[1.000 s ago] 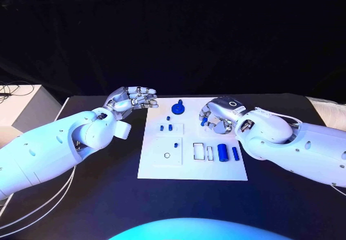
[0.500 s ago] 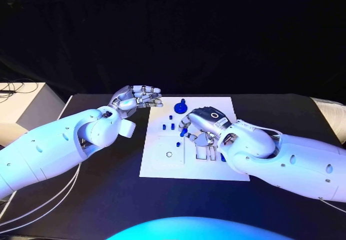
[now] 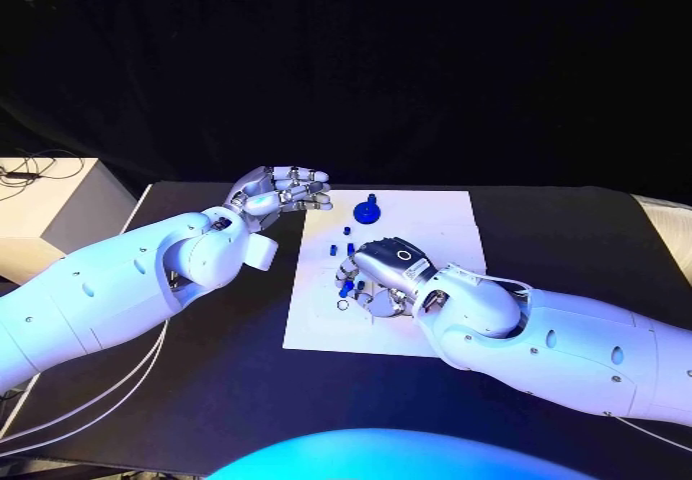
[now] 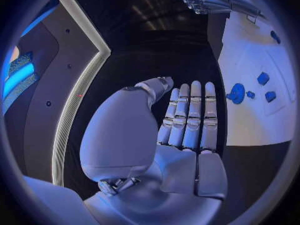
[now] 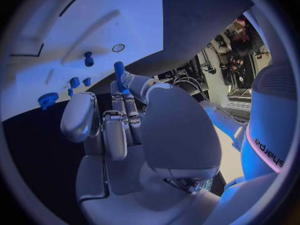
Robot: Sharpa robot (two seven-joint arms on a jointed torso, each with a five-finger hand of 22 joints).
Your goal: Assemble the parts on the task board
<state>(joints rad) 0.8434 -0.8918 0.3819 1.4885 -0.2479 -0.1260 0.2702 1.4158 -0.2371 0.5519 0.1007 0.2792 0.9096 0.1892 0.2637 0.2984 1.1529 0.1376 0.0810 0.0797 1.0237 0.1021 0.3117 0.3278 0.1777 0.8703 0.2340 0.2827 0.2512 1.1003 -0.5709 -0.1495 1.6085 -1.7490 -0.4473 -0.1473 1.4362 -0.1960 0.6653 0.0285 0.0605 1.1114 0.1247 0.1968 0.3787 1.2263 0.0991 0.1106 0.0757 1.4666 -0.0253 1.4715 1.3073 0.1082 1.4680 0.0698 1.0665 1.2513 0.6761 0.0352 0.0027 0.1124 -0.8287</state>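
The white task board lies mid-table. On its far edge sits a blue gear, with small blue pieces nearer. My right hand hovers over the board's middle left. In the right wrist view its fingertips pinch a blue peg above the board, close to a round hole and a standing blue peg. The right arm hides the board's right side. My left hand is raised beside the board's far left corner, its fingers straight and holding nothing.
A pale cabinet stands off the table's left edge. The black table surrounds the board. The left wrist view shows the gear and two small blue blocks on the board.
My right hand has travelled from the board's right side across to its middle left, higher over the plate. The left hand has stayed raised in place. The camera has shifted slightly.
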